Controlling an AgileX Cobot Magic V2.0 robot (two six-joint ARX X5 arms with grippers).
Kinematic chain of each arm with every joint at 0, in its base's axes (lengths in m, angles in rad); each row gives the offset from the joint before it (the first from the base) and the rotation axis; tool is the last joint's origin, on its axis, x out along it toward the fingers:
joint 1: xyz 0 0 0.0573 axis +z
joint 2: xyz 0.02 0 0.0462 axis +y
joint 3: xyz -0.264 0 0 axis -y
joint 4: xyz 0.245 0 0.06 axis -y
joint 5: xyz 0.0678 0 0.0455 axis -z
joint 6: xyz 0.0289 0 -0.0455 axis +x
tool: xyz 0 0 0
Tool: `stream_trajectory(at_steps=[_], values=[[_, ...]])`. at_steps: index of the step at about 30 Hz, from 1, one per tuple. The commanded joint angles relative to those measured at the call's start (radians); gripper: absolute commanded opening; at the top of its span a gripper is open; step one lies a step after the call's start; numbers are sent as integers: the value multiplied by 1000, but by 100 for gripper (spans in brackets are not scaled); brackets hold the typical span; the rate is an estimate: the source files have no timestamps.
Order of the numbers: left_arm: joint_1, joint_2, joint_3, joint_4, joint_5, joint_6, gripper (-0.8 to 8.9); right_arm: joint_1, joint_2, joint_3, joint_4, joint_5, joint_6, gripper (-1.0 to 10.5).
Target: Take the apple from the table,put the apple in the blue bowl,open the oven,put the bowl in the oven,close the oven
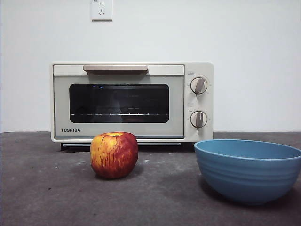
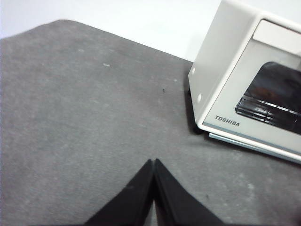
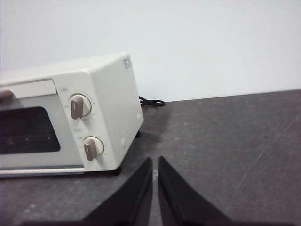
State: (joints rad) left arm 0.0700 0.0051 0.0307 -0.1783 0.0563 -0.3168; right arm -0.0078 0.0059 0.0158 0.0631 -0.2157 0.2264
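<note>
A red apple (image 1: 114, 154) with yellow streaks stands on the dark grey table (image 1: 47, 188), in front of the oven's left half. To its right, near the front, sits the wide blue bowl (image 1: 248, 169), nothing in it that I can see. The cream Toshiba oven (image 1: 131, 101) stands at the back with its door closed; it also shows in the left wrist view (image 2: 244, 80) and the right wrist view (image 3: 70, 122). My left gripper (image 2: 154, 162) is shut over bare table off the oven's left side. My right gripper (image 3: 154, 160) is shut off the oven's knob side. Neither arm shows in the front view.
A white wall with a power socket (image 1: 101, 9) rises behind the oven. A black cable (image 3: 151, 101) runs from the oven's back along the table. The oven's two knobs (image 1: 198, 85) are on its right side.
</note>
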Motion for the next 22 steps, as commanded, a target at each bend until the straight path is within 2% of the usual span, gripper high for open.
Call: stream_trajectory(at_steps=[1, 4, 9, 14, 17, 22], values=[[2, -2, 1, -13, 40, -65, 7, -1, -2, 1, 7, -5, 120, 4], [2, 1, 41, -22, 106, -82, 7, -1, -1, 26, -21, -6, 162, 4], [2, 42, 143, -77, 148, -131, 7, -1, 31, 124, -133, -45, 167, 4], [2, 156, 266, -126, 266, -128, 7, 0, 148, 251, -232, -105, 150, 4], [2, 248, 356, -193, 335, -78, 7, 2, 250, 336, -299, -173, 106, 4], [0, 402, 525, -351, 422, 41, 7, 37, 450, 508, -447, -295, -8, 4]])
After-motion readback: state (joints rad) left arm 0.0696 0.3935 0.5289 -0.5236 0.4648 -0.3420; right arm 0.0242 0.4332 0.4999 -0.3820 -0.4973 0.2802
